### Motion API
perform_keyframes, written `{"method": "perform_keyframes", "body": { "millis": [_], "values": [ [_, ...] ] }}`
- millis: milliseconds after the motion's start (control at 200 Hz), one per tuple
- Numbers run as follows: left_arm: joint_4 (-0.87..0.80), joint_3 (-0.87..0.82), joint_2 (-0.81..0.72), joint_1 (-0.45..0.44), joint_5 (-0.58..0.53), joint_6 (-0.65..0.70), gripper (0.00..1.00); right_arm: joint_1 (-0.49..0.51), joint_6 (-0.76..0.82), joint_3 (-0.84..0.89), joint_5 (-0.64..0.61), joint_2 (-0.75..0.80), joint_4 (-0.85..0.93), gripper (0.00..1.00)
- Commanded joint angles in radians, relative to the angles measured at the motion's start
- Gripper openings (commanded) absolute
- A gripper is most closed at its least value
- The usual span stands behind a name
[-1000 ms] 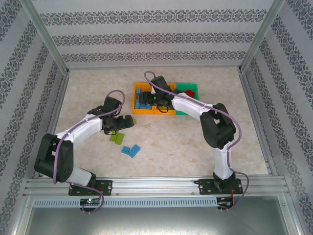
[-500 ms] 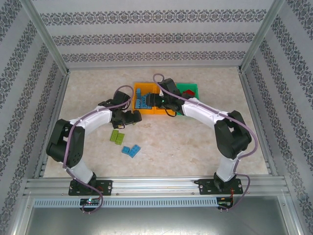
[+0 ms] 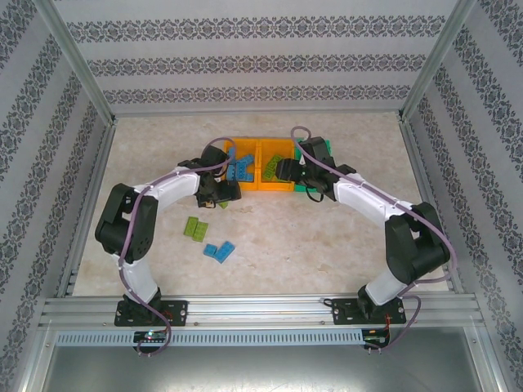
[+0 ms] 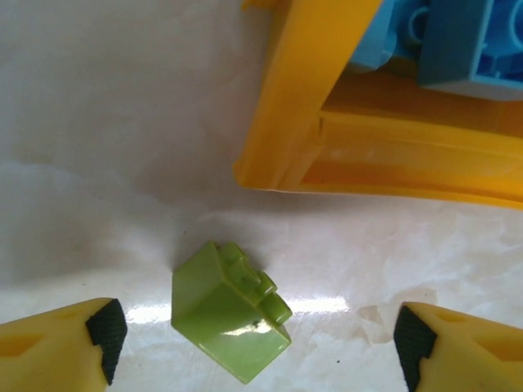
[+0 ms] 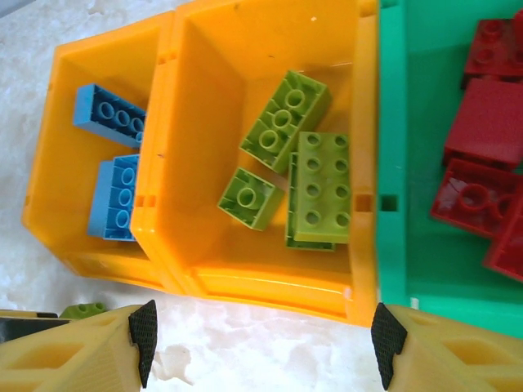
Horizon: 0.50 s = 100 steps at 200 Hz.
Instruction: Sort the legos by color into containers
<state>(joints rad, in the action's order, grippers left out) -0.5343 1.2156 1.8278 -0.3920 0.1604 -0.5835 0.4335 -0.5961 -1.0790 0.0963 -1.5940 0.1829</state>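
A light green lego (image 4: 229,314) lies tipped on its side on the table, just in front of the left orange container's corner (image 4: 278,131). My left gripper (image 4: 257,335) is open around it, with a gap on each side. This gripper (image 3: 218,194) sits at that container's front left. My right gripper (image 5: 265,343) is open and holds nothing, above the right part of the middle orange container (image 5: 270,273). Blue legos (image 5: 114,184) lie in the left orange container, green legos (image 5: 306,163) in the middle one, red legos (image 5: 482,155) in the green container (image 5: 396,245).
Two green legos (image 3: 194,229) and a few blue legos (image 3: 219,251) lie loose on the table nearer the arm bases. The three containers (image 3: 260,186) stand side by side at the table's middle back. Patterned walls enclose the table.
My left gripper has moved right and back to the left orange container's corner. My right gripper has swung right, from over the left and middle containers toward the middle and green ones.
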Motion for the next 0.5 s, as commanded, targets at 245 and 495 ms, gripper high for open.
{"method": "perform_keyframes", "body": {
  "millis": [245, 495],
  "values": [
    [-0.062, 0.057, 0.066, -0.034, -0.058, 0.023, 0.61, -0.05, 0.014, 0.078, -0.019, 0.09, -0.013, 0.74],
    [-0.061, 0.068, 0.073, -0.073, -0.06, 0.06, 0.41, -0.078, 0.016, 0.123, -0.042, 0.141, -0.018, 0.75]
  ]
}}
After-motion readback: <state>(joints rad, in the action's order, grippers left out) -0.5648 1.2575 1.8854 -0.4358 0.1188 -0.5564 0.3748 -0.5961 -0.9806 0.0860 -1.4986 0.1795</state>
